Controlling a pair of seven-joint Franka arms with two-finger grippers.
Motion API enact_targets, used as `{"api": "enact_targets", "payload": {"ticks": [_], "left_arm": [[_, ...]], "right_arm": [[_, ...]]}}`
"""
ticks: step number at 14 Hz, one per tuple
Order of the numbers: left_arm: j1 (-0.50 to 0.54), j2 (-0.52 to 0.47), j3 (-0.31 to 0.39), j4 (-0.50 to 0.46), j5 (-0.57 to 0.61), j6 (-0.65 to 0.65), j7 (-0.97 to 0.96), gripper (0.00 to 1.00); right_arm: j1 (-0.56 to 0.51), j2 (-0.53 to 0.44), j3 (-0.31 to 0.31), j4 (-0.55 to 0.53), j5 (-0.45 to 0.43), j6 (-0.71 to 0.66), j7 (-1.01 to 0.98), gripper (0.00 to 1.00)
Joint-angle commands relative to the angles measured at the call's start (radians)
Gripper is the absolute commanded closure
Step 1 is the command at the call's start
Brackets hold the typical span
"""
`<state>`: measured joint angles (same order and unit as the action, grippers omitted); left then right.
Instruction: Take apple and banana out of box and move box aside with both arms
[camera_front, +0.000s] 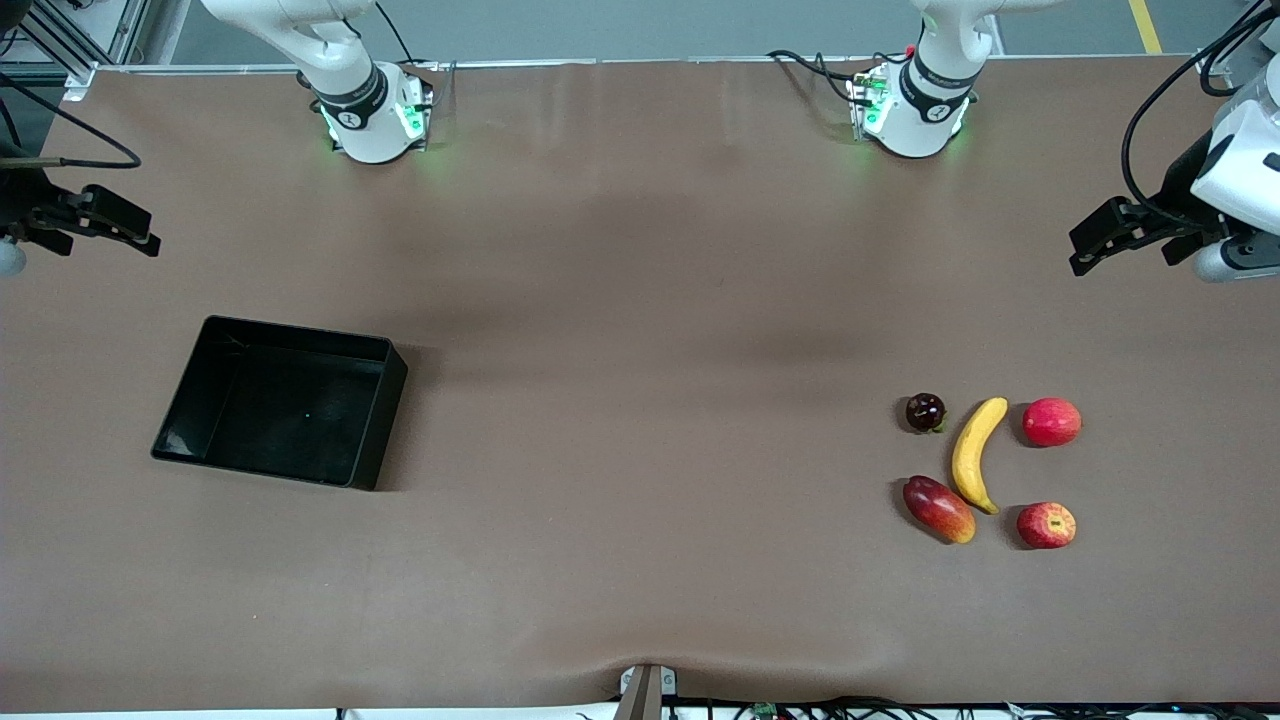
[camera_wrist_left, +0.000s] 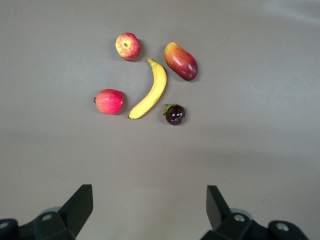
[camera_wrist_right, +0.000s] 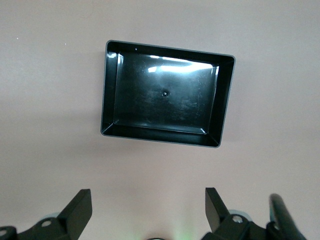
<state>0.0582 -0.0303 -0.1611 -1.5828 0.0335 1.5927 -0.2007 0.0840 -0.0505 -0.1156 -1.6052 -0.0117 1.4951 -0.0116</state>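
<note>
The yellow banana (camera_front: 978, 452) (camera_wrist_left: 150, 90) lies among other fruit toward the left arm's end of the table. The red apple (camera_front: 1046, 524) (camera_wrist_left: 128, 46) with yellow flecks sits beside the banana's tip that is nearer the front camera. The black box (camera_front: 280, 400) (camera_wrist_right: 111, 85) stands empty toward the right arm's end. My left gripper (camera_front: 1078, 252) (camera_wrist_left: 150, 200) hangs open above bare table at its own end, apart from the fruit. Over bare table at the other end, my right gripper (camera_front: 145, 235) (camera_wrist_right: 149, 200) is also open, holding nothing.
A red-orange mango (camera_front: 938, 508) (camera_wrist_left: 181, 61), a plain pinkish-red round fruit (camera_front: 1051, 421) (camera_wrist_left: 109, 101) and a small dark fruit (camera_front: 925, 411) (camera_wrist_left: 175, 114) lie around the banana. Brown table surface stretches between box and fruit. The arm bases (camera_front: 375, 120) (camera_front: 910, 110) stand along the table edge farthest from the camera.
</note>
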Motion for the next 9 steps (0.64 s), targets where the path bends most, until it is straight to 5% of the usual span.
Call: {"api": "enact_targets", "payload": {"ticks": [1, 9], "left_arm": [[0.005, -0.007, 0.003, 0.018, -0.021, 0.004, 0.007, 0.0], [0.0, -0.003, 0.002, 0.029, -0.02, -0.011, 0.003, 0.0]], "right_arm": [[0.01, 0.012, -0.002, 0.024, -0.019, 0.004, 0.016, 0.0], [0.002, 0.014, -0.004, 0.022, -0.019, 0.013, 0.016, 0.0]]}}
